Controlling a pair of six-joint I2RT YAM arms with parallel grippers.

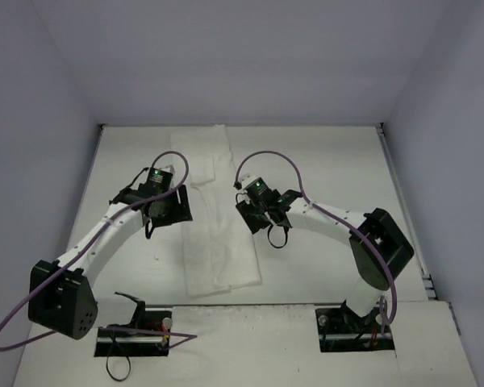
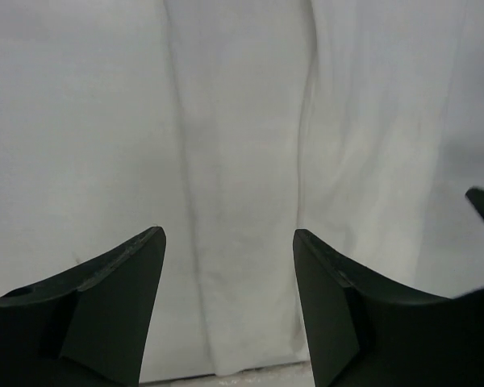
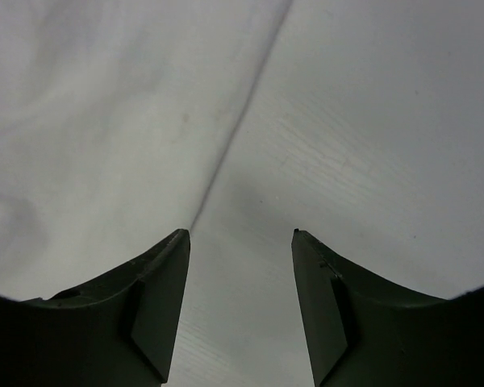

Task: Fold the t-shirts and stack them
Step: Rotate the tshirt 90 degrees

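A white t-shirt [image 1: 214, 214] lies in a long folded strip down the middle of the table, from the back wall toward the front. My left gripper [image 1: 176, 203] is open at its left edge; in the left wrist view the cloth [image 2: 242, 161] fills the frame between the black fingers [image 2: 117, 306]. My right gripper [image 1: 250, 216] is open at the strip's right edge; in the right wrist view the cloth's edge [image 3: 105, 121] runs diagonally to the left fingertip, with bare table [image 3: 371, 121] on the right. Neither holds anything.
The white table [image 1: 331, 161] is walled on three sides. Two black arm bases [image 1: 133, 334] stand at the near edge, with purple cables looping over both arms.
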